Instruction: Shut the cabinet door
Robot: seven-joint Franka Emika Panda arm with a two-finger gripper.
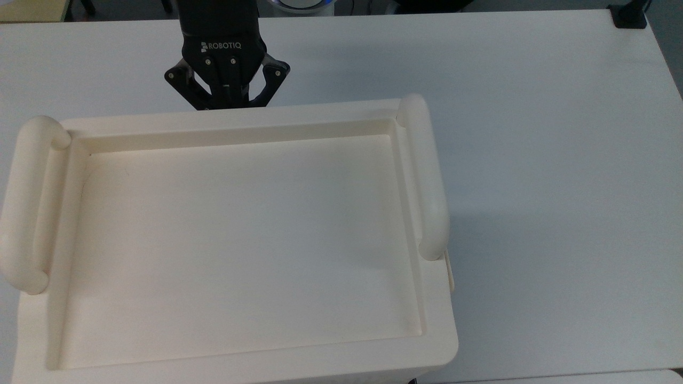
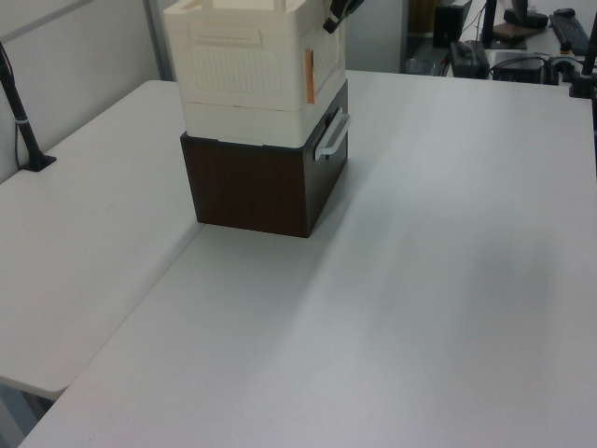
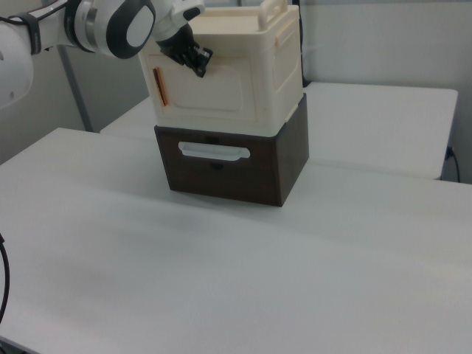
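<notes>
On the white bench we see the cabinet atop a dark brown drawer box. Cabinet door looks flush w/ its front face. Claw presses on door's upper part; fingers pressed together.

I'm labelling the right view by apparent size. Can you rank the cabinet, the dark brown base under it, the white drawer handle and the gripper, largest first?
1. cabinet
2. dark brown base, probably smaller in the right view, though the order is unsure
3. white drawer handle
4. gripper, partly against the cabinet door
</notes>
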